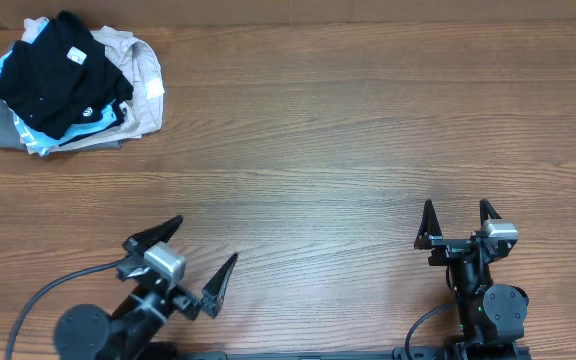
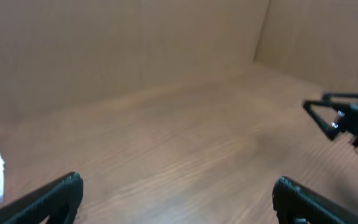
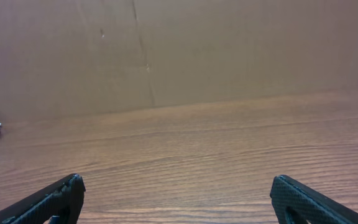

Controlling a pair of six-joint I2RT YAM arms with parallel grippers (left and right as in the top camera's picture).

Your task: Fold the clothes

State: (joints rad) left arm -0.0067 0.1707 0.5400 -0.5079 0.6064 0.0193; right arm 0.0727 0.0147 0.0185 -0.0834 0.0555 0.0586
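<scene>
Nearest, the left gripper (image 1: pixel 208 237) and right gripper (image 1: pixel 456 205) sit at the worktop's (image 1: pixel 348 120) front edge, jaws spread wide, holding nothing. The black T-shirt (image 1: pixel 53 70) lies crumpled atop a pile of other garments (image 1: pixel 138 75) in the far left corner. It looks light, limp and floppy; a pinch at a bunched edge near its white tag (image 1: pixel 76 57) seems best.

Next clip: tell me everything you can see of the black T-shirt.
The black T-shirt looks like soft, plain dark fabric, crumpled in a loose heap and not folded. A small white tag shows near its top and a tiny white logo near its lower edge. It lies on top of other garments, light blue, beige and grey, at the far left corner of the wooden table. Only those garments touch it; the left gripper and right gripper are open, well away.
</scene>
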